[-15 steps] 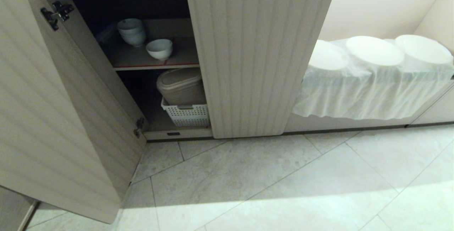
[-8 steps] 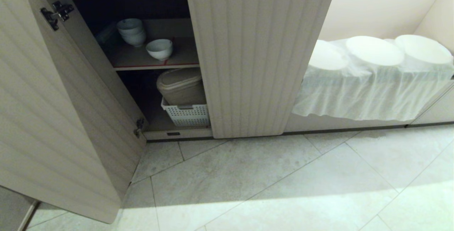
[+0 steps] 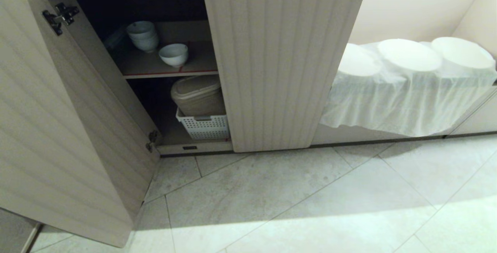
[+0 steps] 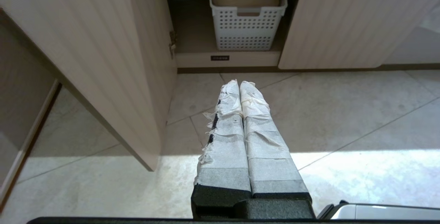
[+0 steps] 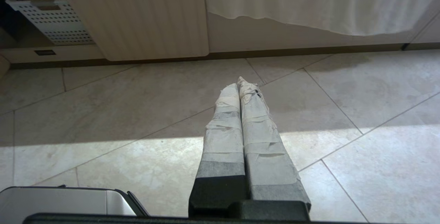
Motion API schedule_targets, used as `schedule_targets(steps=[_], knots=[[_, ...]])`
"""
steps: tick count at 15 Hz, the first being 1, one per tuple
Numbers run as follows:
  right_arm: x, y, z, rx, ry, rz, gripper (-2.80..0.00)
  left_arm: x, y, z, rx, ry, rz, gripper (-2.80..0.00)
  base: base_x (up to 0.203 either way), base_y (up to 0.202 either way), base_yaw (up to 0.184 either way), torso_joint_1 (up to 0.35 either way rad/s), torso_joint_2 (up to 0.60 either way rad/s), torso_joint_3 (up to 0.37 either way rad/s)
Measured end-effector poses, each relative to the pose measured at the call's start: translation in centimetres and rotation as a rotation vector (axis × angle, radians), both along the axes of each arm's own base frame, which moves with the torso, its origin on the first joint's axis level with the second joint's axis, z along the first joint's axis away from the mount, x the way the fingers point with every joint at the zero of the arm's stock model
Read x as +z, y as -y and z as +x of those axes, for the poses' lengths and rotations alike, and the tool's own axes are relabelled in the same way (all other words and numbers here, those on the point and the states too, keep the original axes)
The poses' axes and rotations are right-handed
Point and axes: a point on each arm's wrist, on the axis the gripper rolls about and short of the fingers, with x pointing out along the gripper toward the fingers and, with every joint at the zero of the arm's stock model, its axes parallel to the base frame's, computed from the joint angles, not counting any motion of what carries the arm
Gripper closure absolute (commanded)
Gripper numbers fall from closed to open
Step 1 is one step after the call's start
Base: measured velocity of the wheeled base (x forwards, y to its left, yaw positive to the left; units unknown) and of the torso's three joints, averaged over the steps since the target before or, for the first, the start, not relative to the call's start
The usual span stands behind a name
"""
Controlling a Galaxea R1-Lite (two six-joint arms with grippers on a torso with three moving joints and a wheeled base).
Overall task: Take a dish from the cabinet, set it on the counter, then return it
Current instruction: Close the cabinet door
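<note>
Looking at the cabinet point(image 3: 283, 62): left door point(image 3: 58, 128) swung open, the dish point(image 3: 173, 54) sits alone on the upper shelf point(image 3: 171, 73) at upper left of the head frame, just beside a stack of bowls point(image 3: 142, 35) further back. Below it, a lidded bin in a white basket point(image 3: 204, 126). Both arms parked low over the floor tiles, out of the head frame; left gripper point(image 4: 239, 83) and right gripper point(image 5: 239, 82) each have jaws pressed together, holding nothing. Nothing grasped yet. Risks, my read: reach clips the open door or the closed fluted door, glossy bowl slips from taped jaws, or the neighbouring stack gets knocked.
</note>
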Motion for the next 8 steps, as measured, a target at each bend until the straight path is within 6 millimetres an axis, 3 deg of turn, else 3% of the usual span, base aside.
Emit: schedule_targets(steps=[8], knots=[[0.00,0.00,0.00,0.000,0.000,0.000,0.00,-0.01,0.00,0.00,-0.001,-0.001,0.000,0.00,0.000,0.195,0.000,0.002,0.00,0.005]])
